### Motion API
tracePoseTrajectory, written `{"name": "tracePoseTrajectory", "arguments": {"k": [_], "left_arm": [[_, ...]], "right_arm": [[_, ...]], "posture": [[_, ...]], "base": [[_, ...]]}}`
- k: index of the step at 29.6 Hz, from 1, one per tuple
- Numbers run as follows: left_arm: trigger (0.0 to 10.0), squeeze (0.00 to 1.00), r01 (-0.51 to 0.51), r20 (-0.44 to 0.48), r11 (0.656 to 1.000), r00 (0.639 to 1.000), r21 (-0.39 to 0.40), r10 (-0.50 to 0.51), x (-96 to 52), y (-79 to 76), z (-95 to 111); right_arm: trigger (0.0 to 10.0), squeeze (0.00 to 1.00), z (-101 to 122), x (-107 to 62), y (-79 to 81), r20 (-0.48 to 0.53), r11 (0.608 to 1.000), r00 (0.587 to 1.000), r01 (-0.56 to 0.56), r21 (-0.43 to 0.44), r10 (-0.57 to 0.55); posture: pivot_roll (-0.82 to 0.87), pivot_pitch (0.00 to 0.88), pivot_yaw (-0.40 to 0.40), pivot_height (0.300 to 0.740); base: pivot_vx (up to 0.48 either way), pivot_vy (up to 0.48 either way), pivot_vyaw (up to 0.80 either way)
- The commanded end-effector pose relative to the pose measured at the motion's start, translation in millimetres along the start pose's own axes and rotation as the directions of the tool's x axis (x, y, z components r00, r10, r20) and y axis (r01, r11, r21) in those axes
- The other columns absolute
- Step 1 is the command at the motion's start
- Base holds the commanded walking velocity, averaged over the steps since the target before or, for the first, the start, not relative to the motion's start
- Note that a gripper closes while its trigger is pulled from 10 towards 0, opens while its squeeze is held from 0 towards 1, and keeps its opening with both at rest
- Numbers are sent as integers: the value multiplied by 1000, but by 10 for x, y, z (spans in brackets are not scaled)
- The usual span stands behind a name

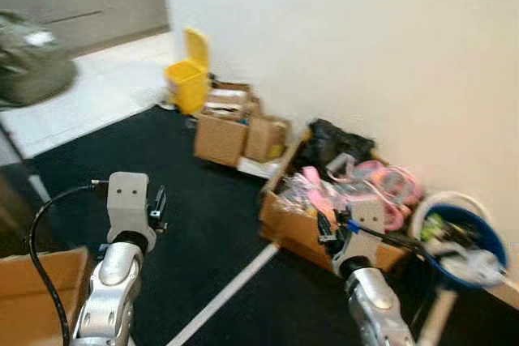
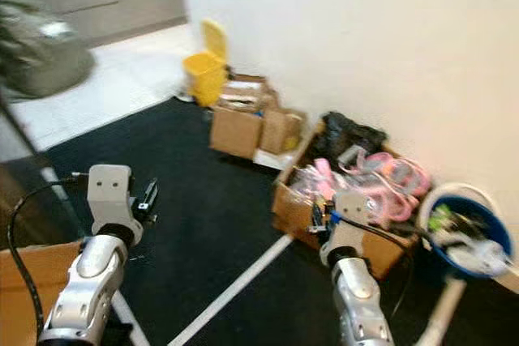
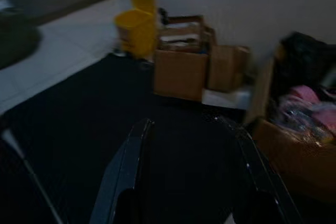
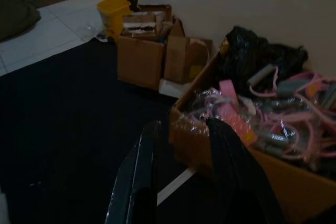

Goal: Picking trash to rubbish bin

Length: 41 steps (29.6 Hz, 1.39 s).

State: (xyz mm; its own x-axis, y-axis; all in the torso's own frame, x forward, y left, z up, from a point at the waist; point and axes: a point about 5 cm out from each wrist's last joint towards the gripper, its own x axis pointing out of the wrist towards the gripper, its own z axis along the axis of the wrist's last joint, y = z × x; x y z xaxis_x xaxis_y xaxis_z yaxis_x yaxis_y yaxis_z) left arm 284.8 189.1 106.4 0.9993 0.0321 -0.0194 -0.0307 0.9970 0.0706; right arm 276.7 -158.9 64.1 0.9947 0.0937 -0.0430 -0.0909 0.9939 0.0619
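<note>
A yellow rubbish bin with its lid up stands by the white wall at the far edge of the black carpet. My left gripper is open and holds nothing; it hangs low over the carpet, pointing toward the bin. My right gripper is open too, with nothing between its fingers. It hovers just before a large cardboard box stuffed with pink items, plastic wrap and a black bag. A blue bucket with a white rim, holding scraps, sits right of that box.
Two smaller cardboard boxes stand between the bin and the big box. Another cardboard box is at my near left. A grey-green bag lies on the white tiles. A white stripe crosses the carpet.
</note>
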Motion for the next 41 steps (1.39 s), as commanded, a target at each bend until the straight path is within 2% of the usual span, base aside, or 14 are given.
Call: {"name": "tracePoseTrajectory", "arguments": {"k": [1, 41], "left_arm": [[10000, 0, -1, -12, 1000, 1000, 2, 1, -13, -9, -39], [10000, 0, -1, 1, 1000, 1000, 1, 1, 10, -9, -36]], "right_arm": [[10000, 0, -17, -13, -28, -11, 1000, 1000, 8, -10, -8], [10000, 0, -28, -20, -11, -16, 1000, 1000, -2, -14, 2]], "posture": [[6, 51, 26, 740], [7, 42, 20, 740]], "base": [[0, 0, -800], [0, 0, -800]]}}
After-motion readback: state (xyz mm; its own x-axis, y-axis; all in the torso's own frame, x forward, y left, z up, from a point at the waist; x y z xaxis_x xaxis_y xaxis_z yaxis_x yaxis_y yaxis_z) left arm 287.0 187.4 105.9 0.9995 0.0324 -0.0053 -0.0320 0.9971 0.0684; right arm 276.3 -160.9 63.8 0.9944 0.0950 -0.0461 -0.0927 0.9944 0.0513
